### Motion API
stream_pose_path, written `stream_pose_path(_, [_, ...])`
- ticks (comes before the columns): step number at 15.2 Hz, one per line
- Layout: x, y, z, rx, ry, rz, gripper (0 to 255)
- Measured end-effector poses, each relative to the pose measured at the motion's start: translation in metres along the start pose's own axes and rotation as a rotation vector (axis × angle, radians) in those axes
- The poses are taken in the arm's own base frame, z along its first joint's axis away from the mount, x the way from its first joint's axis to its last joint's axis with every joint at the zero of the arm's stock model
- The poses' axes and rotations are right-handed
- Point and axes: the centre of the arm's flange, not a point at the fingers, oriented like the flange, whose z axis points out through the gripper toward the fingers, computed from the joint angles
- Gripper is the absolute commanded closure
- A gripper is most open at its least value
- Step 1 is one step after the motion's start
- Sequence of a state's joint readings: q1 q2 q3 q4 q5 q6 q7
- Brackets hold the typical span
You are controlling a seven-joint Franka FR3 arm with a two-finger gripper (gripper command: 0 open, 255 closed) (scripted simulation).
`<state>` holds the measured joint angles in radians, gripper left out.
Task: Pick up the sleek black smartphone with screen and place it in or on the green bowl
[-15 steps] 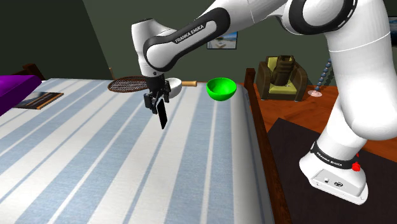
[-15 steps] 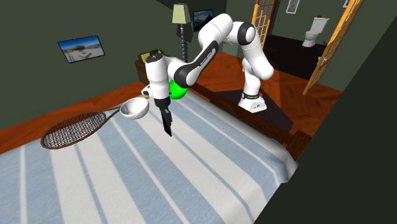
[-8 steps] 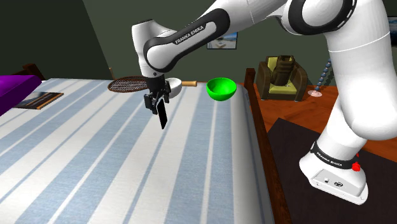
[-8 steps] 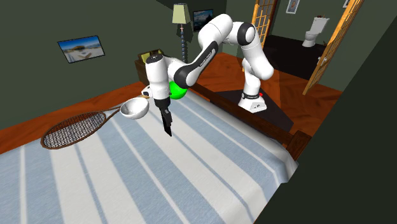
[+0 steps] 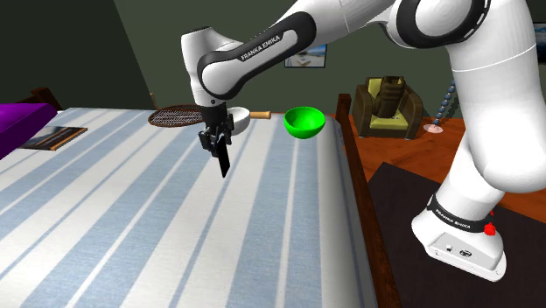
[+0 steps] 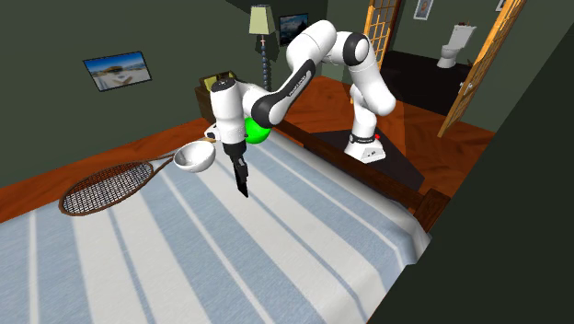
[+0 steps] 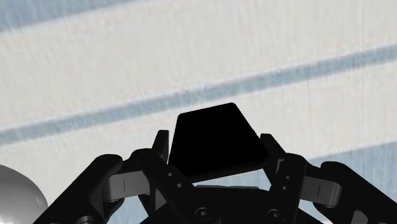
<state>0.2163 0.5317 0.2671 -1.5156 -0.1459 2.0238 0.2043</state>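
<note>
Smartphone (image 5: 224, 162) stands upright, clamped in the end effector's (image 5: 216, 145) narrowed fingers, on the striped bed (image 5: 131, 227) toward its far edge. It has hardly moved this past second, so the carry to the green bowl (image 5: 304, 122) near the far corner has yet to begin.

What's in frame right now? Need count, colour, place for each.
smartphone: 1, black, standing on the bed, clasped by the gripper
green bowl: 1, green, far end of the bed in the shoulder view
white bowl: 1, white, on the bed by the racket's handle
racket: 1, brown frame, flat on the bed
bed cover: 1, white with blue stripes
purple cloth: 1, purple, shoulder view's left edge
book: 1, dark cover, on the bed near the purple cloth
armchair: 1, olive, on the wooden floor
toilet: 1, white, beyond the doorway
stand: 1, dark
arm: 1, white
gripper: 1, black, shut on the smartphone
</note>
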Motion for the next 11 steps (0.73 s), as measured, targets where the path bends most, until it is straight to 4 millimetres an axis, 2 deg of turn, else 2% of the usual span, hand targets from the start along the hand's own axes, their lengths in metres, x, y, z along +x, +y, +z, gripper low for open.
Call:
stream_pose_path(3, [0.000,0.000,-0.003,0.000,0.000,0.000,255])
stream_pose_path(11, [0.000,0.000,-0.041,0.000,0.000,0.000,255])
